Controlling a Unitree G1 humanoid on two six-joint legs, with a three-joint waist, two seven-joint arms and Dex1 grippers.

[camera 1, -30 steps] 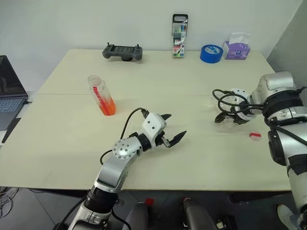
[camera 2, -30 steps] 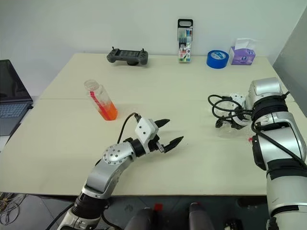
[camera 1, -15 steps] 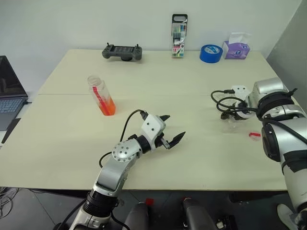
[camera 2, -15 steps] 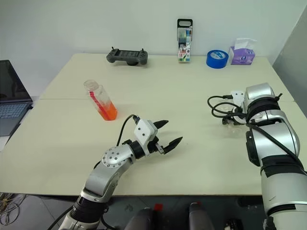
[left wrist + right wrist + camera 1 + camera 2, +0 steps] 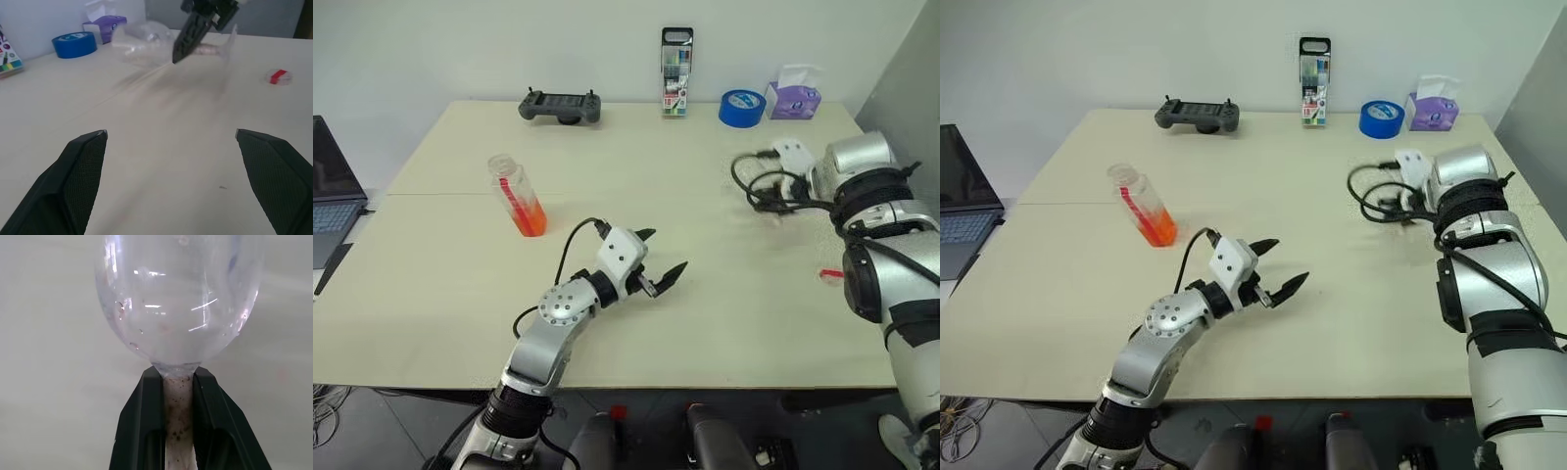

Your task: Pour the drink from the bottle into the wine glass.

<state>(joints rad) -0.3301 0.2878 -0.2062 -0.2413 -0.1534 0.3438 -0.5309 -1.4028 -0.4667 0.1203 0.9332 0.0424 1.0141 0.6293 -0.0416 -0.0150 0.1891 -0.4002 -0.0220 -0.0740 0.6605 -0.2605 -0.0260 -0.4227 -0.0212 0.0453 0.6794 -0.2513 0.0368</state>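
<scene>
Well to the right of the bottle (image 5: pixel 518 196), your right gripper (image 5: pixel 178 396) is clamped on the wine glass (image 5: pixel 178 298) stem (bowl seemingly tipped sideways), probably to stand it upright for pouring. Your left gripper (image 5: pixel 658 262) hangs spread wide nearer the bottle, holding nothing.

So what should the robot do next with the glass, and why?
Probably stand it up on the table. The right gripper is shut on the stem of the wine glass, which looks tipped on its side in the air and empty. The bottle with the orange drink waits, and the left gripper is open.
</scene>
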